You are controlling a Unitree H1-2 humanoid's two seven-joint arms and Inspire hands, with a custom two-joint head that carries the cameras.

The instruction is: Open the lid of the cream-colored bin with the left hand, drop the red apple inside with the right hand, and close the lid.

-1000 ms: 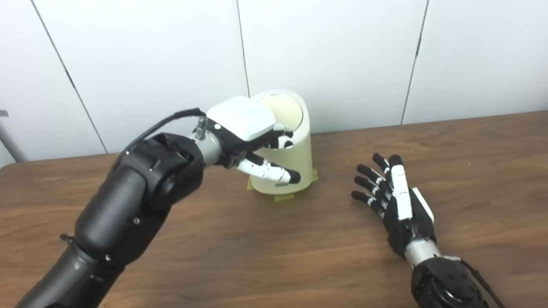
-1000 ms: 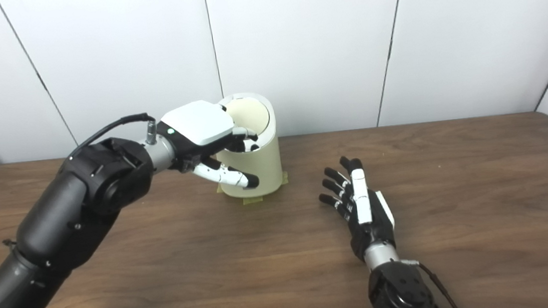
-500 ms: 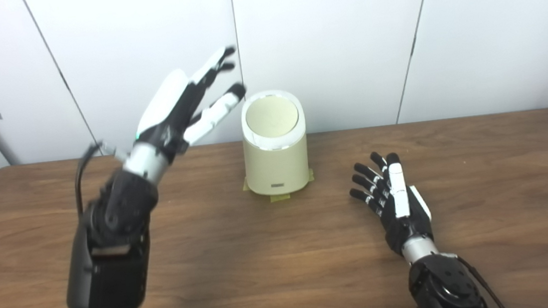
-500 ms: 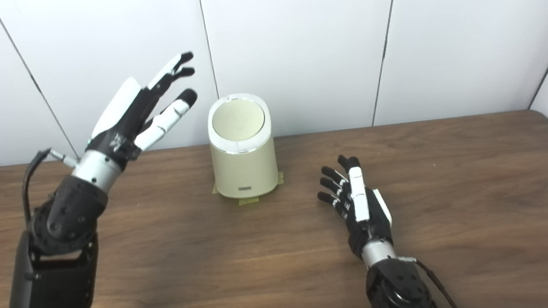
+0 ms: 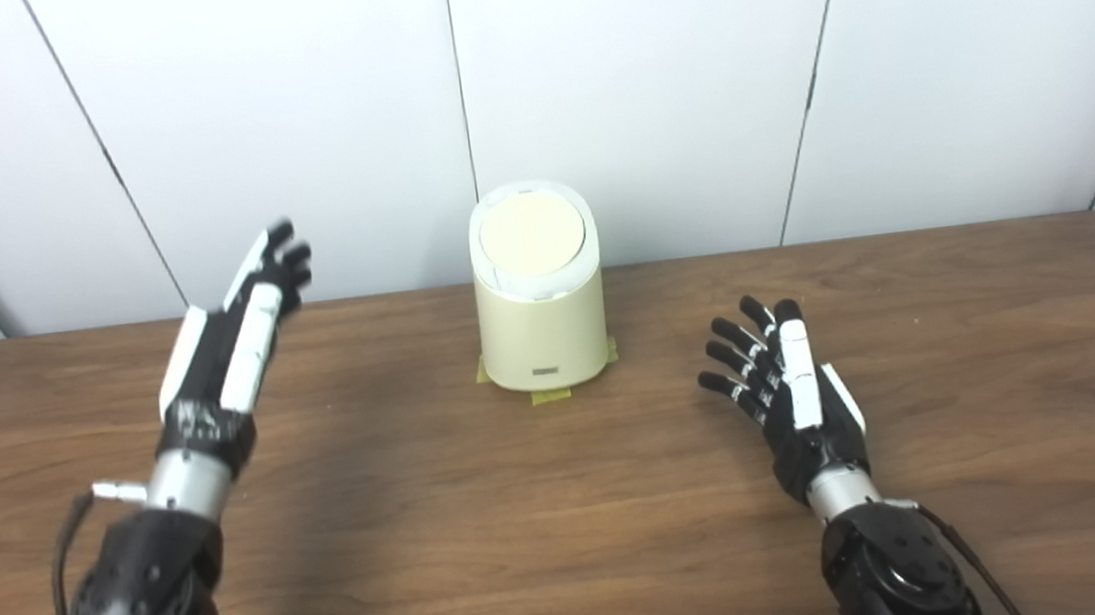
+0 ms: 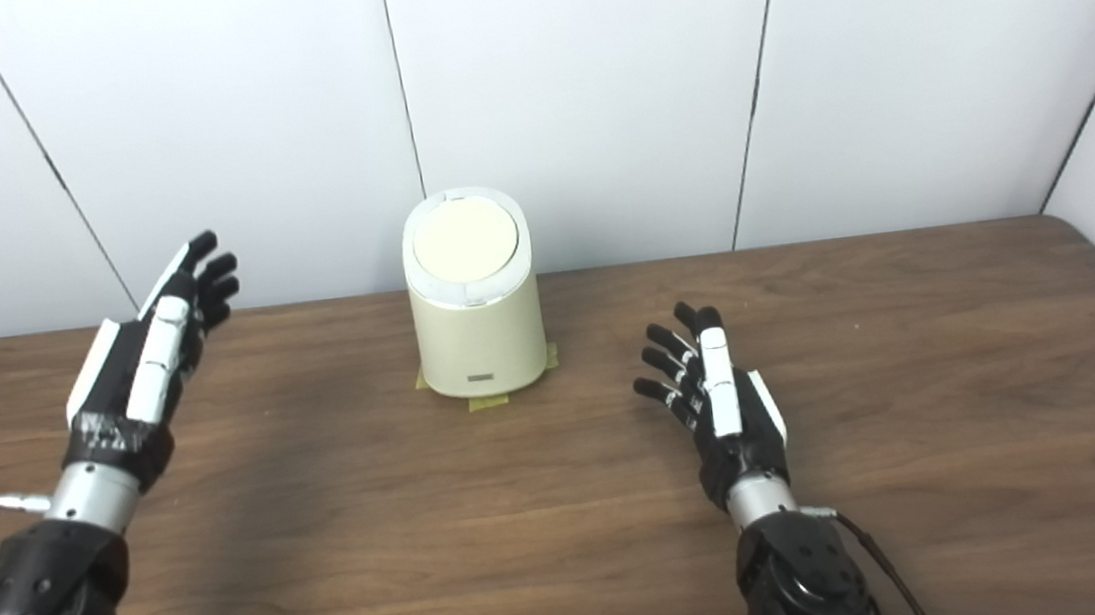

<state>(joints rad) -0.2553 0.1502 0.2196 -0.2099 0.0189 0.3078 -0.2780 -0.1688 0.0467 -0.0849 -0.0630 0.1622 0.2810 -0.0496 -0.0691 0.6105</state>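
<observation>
- Cream-colored bin stands upright on the table, near the far edge and close to the white wall panels behind it.
- We see that its round lid lies flat in the top rim, so the bin is closed.
- Under the base of the bin we notice small pieces of yellowish tape, which stick out at the front and at both sides.
- On the front of the bin, low down, there is a small grey label or button; we cannot read what it is.
- Our left hand is raised above the table, to the left of the bin and well apart from it.
- Its fingers are stretched out and point toward the far wall; the hand is empty and opened, and it looks a little blurred.
- Our right hand is low over the table, to the right of the bin and nearer to us, also well apart from it.
- The fingers of this hand are spread and it holds nothing; we cannot tell if it touches the wood.
- Both dark forearms come in from the bottom edge, one at each side.
- We do not see a red apple in either view.
</observation>
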